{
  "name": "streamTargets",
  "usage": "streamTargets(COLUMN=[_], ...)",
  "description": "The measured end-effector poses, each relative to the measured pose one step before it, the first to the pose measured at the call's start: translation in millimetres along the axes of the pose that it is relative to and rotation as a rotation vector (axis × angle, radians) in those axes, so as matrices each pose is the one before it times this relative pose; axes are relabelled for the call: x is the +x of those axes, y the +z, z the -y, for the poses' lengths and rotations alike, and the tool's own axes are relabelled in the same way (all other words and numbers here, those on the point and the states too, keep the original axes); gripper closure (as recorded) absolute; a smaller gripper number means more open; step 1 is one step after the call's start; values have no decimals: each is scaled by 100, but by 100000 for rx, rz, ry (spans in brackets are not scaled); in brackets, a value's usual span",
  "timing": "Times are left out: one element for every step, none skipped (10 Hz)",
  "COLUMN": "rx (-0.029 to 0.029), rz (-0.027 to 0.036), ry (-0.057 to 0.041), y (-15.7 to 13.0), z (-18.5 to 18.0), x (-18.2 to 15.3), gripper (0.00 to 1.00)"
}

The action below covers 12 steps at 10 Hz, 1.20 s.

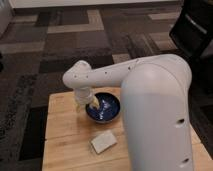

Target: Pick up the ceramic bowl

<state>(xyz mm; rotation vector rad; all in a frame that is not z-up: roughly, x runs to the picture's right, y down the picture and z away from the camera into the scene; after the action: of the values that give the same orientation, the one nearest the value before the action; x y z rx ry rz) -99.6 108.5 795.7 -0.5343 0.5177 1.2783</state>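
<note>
White bent arm [112, 75], jaws at bowl [107, 109]

Office-like room: patterned grey carpet tiles [60, 45], wooden table [65, 130].

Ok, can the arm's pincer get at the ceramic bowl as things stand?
Probably yes. The pincer hangs right at the picture-left rim of the ceramic bowl, with nothing between them. The pale block lies apart on the table, out of the approach.
</note>
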Motion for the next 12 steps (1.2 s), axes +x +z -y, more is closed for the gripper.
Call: streamTargets(rx=[-118,-208,-204,-628,-1188,-465,-1028,-647,-262,-81,-23,88], rz=[-48,110,-4,281,233,-30,-81,-236,13,-99,195,197], ry=[-1264,-787,-342,-354,-359,-282,-469,-662,-481,-517,-624,-740], y=[526,347,140,239,271,128,334,297,146,154,69,81], z=[-344,-129,-5,172,129,46,154,239,119,106,45,24], x=[-81,-119,-35,-122,-74,-1,-11,-32,-95,-68,-138,-141], gripper=[35,35,35,35,35,35,35,35,35,35,37,44])
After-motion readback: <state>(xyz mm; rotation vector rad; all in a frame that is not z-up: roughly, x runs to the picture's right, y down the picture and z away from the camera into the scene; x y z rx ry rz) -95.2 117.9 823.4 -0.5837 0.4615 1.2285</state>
